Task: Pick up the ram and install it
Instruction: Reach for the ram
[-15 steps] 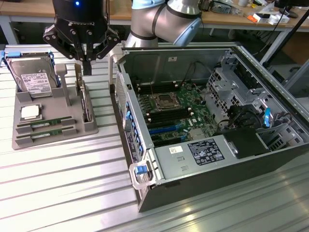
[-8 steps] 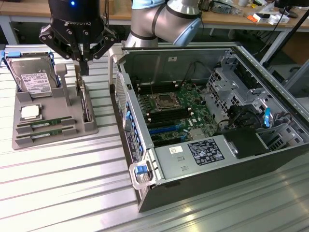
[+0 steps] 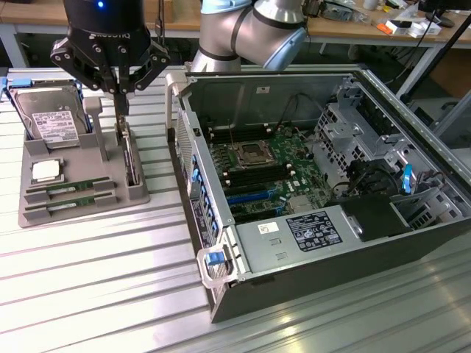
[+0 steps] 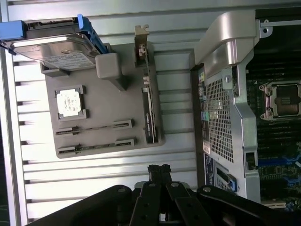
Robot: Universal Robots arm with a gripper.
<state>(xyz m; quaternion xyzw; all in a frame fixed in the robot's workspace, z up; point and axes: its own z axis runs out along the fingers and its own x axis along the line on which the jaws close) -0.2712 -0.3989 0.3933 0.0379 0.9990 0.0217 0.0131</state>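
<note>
Hanging above the exterior view's right part of a grey plastic holder tray, the black pincer has its fingers pressed together, and nothing is between them. The ram, a long thin green circuit-board stick, lies in a slot on the near part of this tray. A second stick of the same kind lies in the next slot, just beside it. Both are apart from the pincer. The tray also carries a square silver processor chip, a big grey hard drive with a white label and a dark card standing on its edge. An open black computer case stands on the ribbed metal worktop, at the exterior view's right of the tray.
</note>
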